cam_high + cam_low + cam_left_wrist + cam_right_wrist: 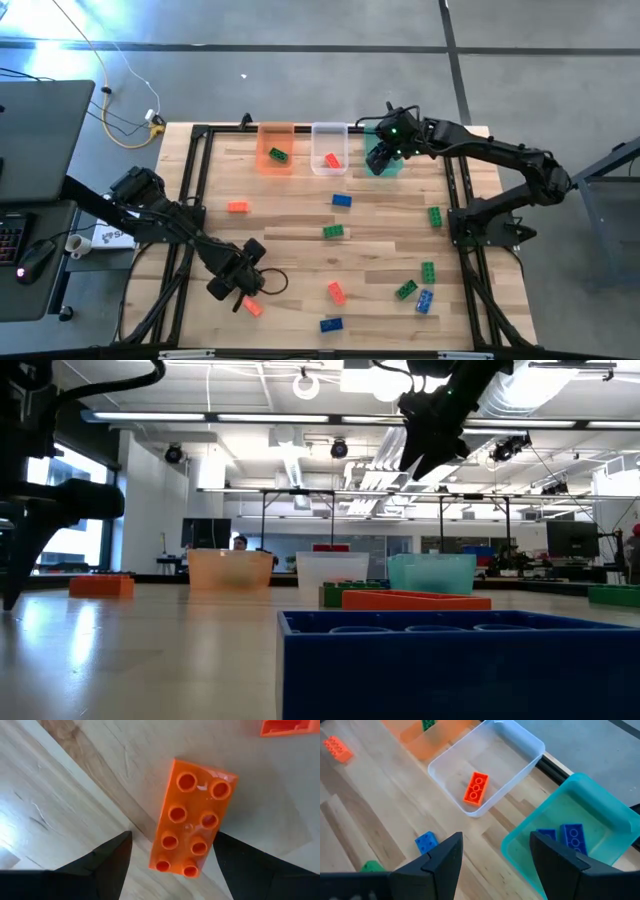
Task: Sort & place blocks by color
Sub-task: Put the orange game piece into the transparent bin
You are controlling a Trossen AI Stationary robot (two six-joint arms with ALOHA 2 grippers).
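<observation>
Left pincer [170, 865] poised over a red-orange studded plastic brick [192, 817]

The brick lies flat, studs up, on the wooden surface [300, 215] near its front left corner, between the spread fingers but untouched. Light, rigid and smooth, it looks best pinched across its long sides. The left arm reaches down steeply; the right pincer [492, 865], also spread and empty, hovers above the translucent teal tub [590, 800] holding blue bricks.

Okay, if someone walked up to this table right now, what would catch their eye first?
Probably the row of three tubs at the table's far edge: an orange tub, a clear tub and a teal tub holding two blue blocks, with the open right gripper above it. Next, the open left gripper near the front edge, straddling an orange block.
</observation>
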